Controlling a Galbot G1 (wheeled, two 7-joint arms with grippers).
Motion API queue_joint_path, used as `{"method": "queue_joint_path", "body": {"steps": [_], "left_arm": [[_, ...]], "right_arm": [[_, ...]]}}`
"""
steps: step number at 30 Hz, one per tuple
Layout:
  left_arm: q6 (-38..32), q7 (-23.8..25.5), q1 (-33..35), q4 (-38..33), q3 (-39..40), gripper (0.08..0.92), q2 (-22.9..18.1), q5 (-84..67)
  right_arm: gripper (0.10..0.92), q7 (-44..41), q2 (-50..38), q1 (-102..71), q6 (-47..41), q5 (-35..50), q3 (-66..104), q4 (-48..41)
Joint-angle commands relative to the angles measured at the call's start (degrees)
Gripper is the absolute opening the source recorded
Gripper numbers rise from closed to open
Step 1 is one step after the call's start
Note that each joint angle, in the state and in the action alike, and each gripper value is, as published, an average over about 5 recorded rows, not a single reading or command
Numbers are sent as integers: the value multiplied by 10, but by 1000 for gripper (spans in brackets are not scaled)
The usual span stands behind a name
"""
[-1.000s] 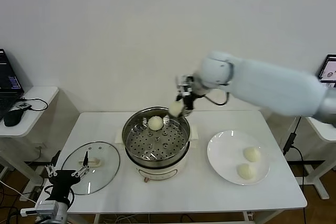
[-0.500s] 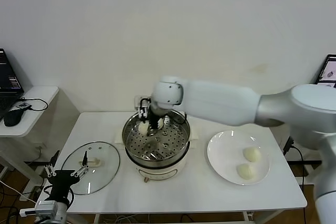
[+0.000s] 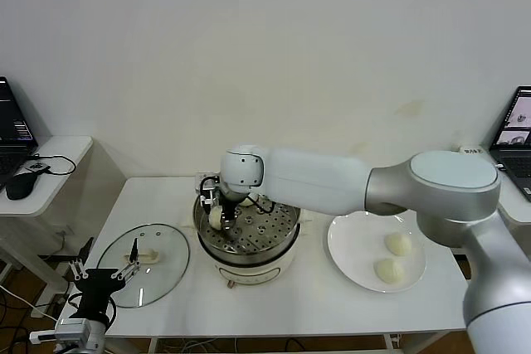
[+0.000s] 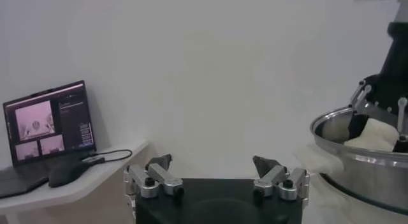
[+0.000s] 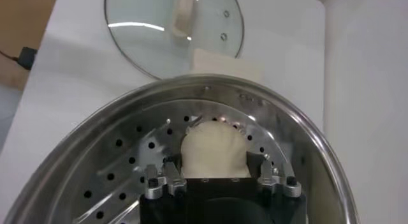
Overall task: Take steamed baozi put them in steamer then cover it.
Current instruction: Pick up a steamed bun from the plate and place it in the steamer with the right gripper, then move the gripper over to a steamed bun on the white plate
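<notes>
Inside the round shiny stainless-steel steamer point(image 3: 246, 234), close to its left wall, the right gripper point(image 3: 217, 215) hangs over the perforated tray with a small cream-white steamed bun point(image 5: 214, 151) between its fingers point(image 5: 270, 174). The jaws stand a little wider than the bun; whether the pads still touch it I cannot tell. Another bun sits toward the back of the tray, behind the right arm; the tray lies open toward the right rim. Two more cream-white buns point(image 3: 399, 244) sit on the flat white plate point(image 3: 348, 242) to the right. The round glass lid point(image 3: 143, 264) lies flat left of the steamer, near the table's front edge. The left gripper point(image 4: 217, 175) waits beyond that corner, jaws wide, holding nothing.
</notes>
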Motion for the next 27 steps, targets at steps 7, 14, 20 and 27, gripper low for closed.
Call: {"method": "queue_joint_path", "body": {"steps": [7, 14, 20, 27], "left_arm": [[0, 0, 0, -2, -1, 823, 3, -1], [4, 1, -5, -5, 4, 823, 2, 0], [6, 1, -7, -3, 11, 823, 4, 4], [6, 1, -8, 5, 17, 823, 6, 11]], "right_arm": [[822, -149, -128, 124, 64, -49, -4, 75], [823, -240, -323, 184, 139, -110, -28, 188], [823, -265, -495, 164, 175, -179, -32, 269], [823, -257, -600, 89, 201, -269, -42, 305]]}}
